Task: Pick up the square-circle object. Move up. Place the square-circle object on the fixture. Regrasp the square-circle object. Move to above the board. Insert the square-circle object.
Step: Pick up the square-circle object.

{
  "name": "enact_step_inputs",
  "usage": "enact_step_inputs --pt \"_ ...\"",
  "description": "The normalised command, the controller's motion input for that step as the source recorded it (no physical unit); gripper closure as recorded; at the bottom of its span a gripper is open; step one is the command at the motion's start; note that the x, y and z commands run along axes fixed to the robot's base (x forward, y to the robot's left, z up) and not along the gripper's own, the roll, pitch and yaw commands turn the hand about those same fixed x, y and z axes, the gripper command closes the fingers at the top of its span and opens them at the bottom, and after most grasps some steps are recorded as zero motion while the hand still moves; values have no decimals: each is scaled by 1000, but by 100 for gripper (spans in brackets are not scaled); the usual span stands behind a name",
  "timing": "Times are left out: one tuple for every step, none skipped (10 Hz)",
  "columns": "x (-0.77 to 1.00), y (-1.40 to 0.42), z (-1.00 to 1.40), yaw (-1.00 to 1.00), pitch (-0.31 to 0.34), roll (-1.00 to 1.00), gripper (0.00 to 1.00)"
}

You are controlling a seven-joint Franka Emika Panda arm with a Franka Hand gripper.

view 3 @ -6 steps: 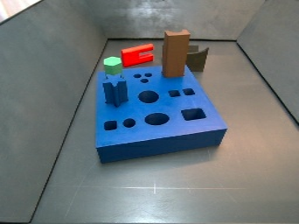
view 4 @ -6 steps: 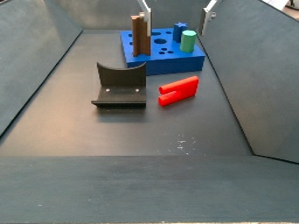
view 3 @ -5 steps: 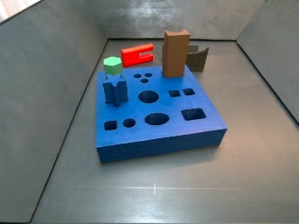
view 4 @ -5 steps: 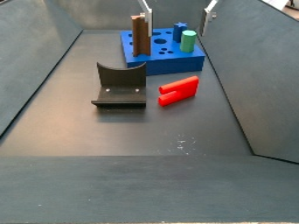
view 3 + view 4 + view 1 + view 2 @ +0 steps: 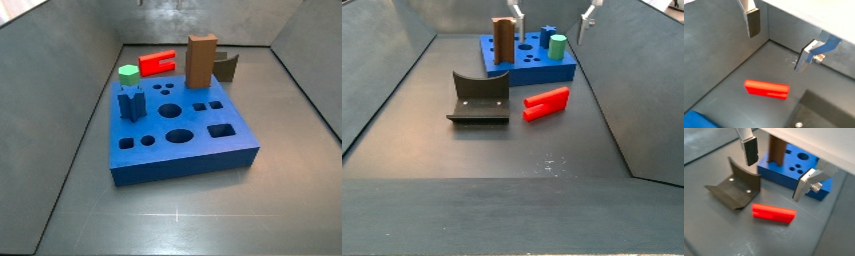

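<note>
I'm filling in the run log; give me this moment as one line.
phase: approach, pre-grasp | gripper: open, above the floor, holding nothing | square-circle object: lying on floor beside fixture | board: target hole unfilled

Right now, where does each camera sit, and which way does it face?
Wrist view: looks down past the open gripper at the square-circle object on the floor.
Wrist view: same fingers; adds the fixture and the board.
Side view: high, looks over the board; fingertips just show at the top edge.
Side view: opposite end, looks past the fixture; fingertips at the top edge.
Shared: all four show the square-circle object.
</note>
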Motion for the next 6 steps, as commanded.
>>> enact_step_inputs --pt "0 0 -77 0 -56 0 0" --pt "131 0 -514 -803 0 156 0" --pt "100 0 -483 -960 -36 124 0" --pt "109 66 -489 -854 -34 151 0" --pt "0 0 -466 -371 -17 146 0" --pt "0 0 -146 -86 0 0 0"
